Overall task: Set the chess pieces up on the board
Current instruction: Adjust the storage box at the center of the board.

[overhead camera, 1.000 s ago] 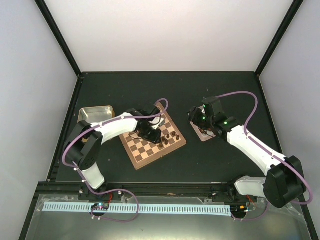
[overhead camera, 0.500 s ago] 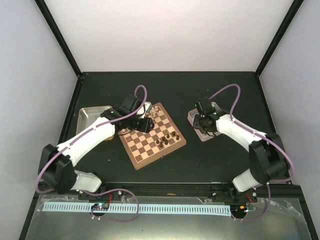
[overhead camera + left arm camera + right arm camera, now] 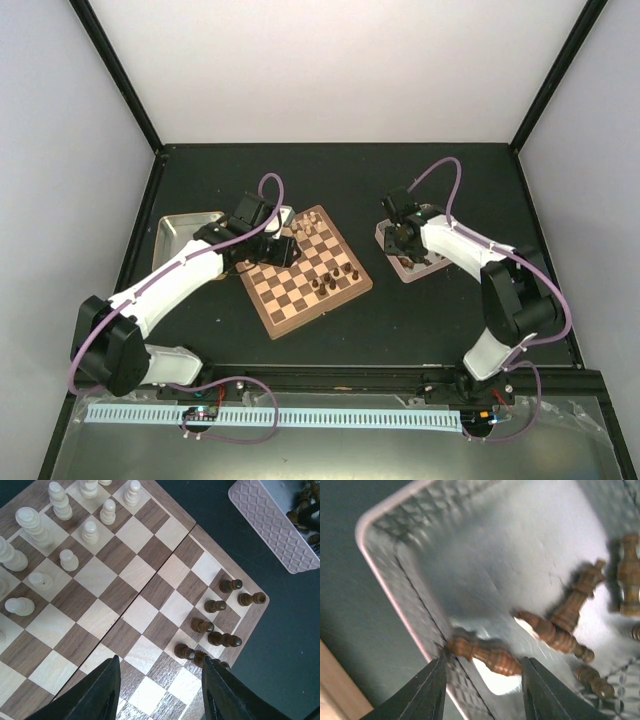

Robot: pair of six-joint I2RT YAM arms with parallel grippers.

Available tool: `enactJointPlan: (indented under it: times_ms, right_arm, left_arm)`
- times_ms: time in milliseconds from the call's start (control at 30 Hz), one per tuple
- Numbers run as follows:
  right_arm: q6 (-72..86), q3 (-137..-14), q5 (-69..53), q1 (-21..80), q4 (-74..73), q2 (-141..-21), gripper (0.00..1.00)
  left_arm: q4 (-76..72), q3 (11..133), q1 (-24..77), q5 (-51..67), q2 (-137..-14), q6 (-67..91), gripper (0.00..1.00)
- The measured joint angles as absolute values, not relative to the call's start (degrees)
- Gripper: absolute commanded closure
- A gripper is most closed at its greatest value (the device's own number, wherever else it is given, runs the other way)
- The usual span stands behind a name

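— One dark piece (image 3: 485,656) lies on its side between the tips of your right claw (image 3: 482,690), close against the wall of the pinkish tin (image 3: 385,575) by the left tip. The jaws stand apart with a tip near each end. The wrist view is too blurred to tell whether they already bear on it.

— Close slowly, then. Taken end to end, a turned piece is likely to pivot or squirt out. If you can, turn the wrist so the pads meet it across the waist. Then lift straight up, clear of that wall, before you swing away.

— Several more dark pieces (image 3: 570,610) lie ahead and to the right of the tips. Stay off them, so that you bring up only one.

— Your left claw (image 3: 160,690) is spread with nothing between its jaws, hanging over the board (image 3: 145,605). Cream pieces (image 3: 60,555) stand ahead to its left. A cluster of dark ones (image 3: 215,625) stands ahead to its right, near the rim.

— That cluster looks crowded. Before the right claw comes across, draw the left one out over the bare table (image 3: 280,645). Set the new piece down upright on a free square and open only once its base sits flat.
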State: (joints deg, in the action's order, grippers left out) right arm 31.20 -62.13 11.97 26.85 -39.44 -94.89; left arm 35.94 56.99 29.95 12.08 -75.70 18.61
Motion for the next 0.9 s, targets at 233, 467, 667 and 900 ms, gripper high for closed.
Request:
enactJointPlan:
  times_ms: [233,467,667,900]
  right_arm:
    - [33.2,-71.8,12.4,26.4,-38.3,-100.7,0.45]
    - [40.9,-79.2,12.6,23.4,-36.0,-106.9,0.34]
    - [46.1,-85.9,13.3,20.8,-36.6,-112.9,0.48]
    - [48.2,-86.8,13.1,18.9,-37.6,-116.5,0.67]
  left_arm:
    - [35.9,56.9,29.2,12.3,-74.7,18.6,0.53]
    - [35.8,56.6,28.8,12.6,-72.5,18.6,0.53]
    - [35.6,56.3,28.8,13.1,-72.4,18.5,0.54]
    - [35.5,56.2,28.5,13.7,-72.5,18.4,0.54]
